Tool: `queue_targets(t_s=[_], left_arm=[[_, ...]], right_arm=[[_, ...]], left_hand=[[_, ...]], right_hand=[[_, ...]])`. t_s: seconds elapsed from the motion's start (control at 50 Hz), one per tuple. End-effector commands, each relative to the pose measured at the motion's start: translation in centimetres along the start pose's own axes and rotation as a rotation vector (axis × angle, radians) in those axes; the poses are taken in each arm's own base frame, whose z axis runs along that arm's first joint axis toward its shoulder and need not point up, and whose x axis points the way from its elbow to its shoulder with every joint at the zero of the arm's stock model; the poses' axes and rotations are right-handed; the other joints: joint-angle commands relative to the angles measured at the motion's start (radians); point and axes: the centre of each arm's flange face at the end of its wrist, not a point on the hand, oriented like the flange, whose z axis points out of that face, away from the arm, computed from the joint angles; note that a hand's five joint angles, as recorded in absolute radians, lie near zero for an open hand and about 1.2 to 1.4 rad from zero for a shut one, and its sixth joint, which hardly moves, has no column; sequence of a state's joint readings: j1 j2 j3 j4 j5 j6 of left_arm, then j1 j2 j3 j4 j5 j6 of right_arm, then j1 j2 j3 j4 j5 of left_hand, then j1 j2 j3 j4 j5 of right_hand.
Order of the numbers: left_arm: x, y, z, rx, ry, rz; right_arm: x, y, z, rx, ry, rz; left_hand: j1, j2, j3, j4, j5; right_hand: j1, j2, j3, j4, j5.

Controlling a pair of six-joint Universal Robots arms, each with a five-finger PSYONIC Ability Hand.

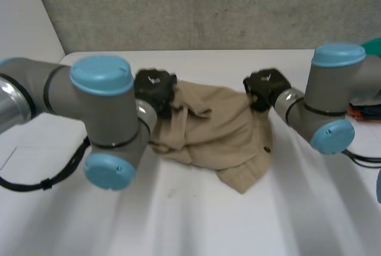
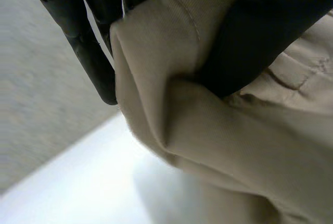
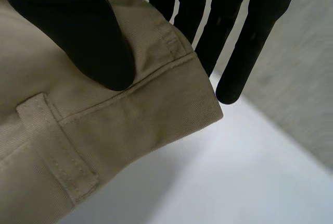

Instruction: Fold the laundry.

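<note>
Head view: crumpled beige twill trousers (image 1: 220,131) hung above white table (image 1: 178,220); left hand (image 1: 156,89) pinched fold at cloth edge, right hand (image 1: 265,86) clamped waistband corner.

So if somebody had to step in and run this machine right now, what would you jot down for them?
Left hand: shut on the beige trousers, pinching a fold at the cloth's far left side between thumb and fingers.
Right hand: shut on the trousers, thumb on top of a waistband corner near a belt loop, fingers behind it.
Trousers: crumpled, held up above the white table, between the two arms.
Done: both hands have a hold; no neat fold shows yet.
Left: probably spread the trousers flat, then fold them.
</note>
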State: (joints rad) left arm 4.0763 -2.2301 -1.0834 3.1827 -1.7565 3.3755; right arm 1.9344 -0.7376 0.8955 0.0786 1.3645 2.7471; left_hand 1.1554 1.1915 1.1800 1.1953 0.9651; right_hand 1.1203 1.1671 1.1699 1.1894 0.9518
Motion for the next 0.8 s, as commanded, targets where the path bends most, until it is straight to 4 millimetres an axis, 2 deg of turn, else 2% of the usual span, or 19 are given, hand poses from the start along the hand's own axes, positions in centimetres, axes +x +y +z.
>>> queue_targets(t_s=[0.02,0.04,0.1,0.12,0.18,0.3,0.46,0.52,0.6,0.7,0.8], left_arm=[[-7.5,-9.8,2.8,0.418,-0.242,-0.069],[-9.4,-12.4,2.7,0.533,-0.295,-0.086],[-11.9,-16.1,1.7,0.686,-0.357,-0.111],[-12.8,-17.8,0.9,0.756,-0.371,-0.136],[-13.4,-19.2,-0.9,0.787,-0.34,-0.191],[-12.5,-18.0,-3.6,0.708,-0.238,-0.256],[-11.5,-14.6,-7.3,0.608,-0.194,-0.281],[-11.3,-14.3,-8.4,0.603,-0.185,-0.281],[-11.0,-14.6,-9.8,0.616,-0.157,-0.273],[-11.8,-15.4,-9.5,0.639,-0.174,-0.271],[-12.6,-13.0,-5.7,0.554,-0.205,-0.256]], right_arm=[[5.3,-9.8,-0.7,0.427,0.257,-0.029],[6.3,-12.2,-1.5,0.539,0.318,-0.042],[7.6,-15.4,-3.0,0.689,0.394,-0.063],[8.0,-17.2,-4.0,0.773,0.422,-0.076],[8.0,-18.8,-5.6,0.812,0.411,-0.096],[6.8,-19.0,-7.8,0.739,0.318,-0.1],[4.9,-17.0,-10.6,0.551,0.211,-0.076],[4.3,-16.9,-11.5,0.531,0.189,-0.078],[4.2,-18.0,-13.0,0.567,0.196,-0.087],[4.3,-18.8,-12.8,0.595,0.192,-0.083],[2.7,-17.4,-10.6,0.56,0.145,-0.057]], left_hand=[[0.241,0.205,0.216,0.201,0.257],[0.241,0.205,0.216,0.201,0.257],[0.241,0.205,0.216,0.201,0.257],[0.241,0.205,0.216,0.201,0.257],[0.241,0.205,0.216,0.201,0.257],[0.241,0.205,0.216,0.201,0.257],[0.241,0.205,0.216,0.201,0.257],[0.241,0.205,0.216,0.201,0.257],[0.241,0.205,0.216,0.201,0.257],[0.241,0.205,0.216,0.201,0.257],[0.241,0.205,0.216,0.201,0.257]], right_hand=[[0.276,0.229,0.226,0.207,0.27],[0.276,0.229,0.226,0.207,0.27],[0.276,0.229,0.226,0.207,0.27],[0.276,0.229,0.226,0.207,0.27],[0.276,0.229,0.226,0.207,0.27],[0.276,0.229,0.226,0.207,0.27],[0.276,0.229,0.226,0.207,0.27],[0.276,0.229,0.226,0.207,0.27],[0.276,0.229,0.226,0.207,0.27],[0.276,0.229,0.226,0.207,0.27],[0.276,0.229,0.226,0.207,0.27]])
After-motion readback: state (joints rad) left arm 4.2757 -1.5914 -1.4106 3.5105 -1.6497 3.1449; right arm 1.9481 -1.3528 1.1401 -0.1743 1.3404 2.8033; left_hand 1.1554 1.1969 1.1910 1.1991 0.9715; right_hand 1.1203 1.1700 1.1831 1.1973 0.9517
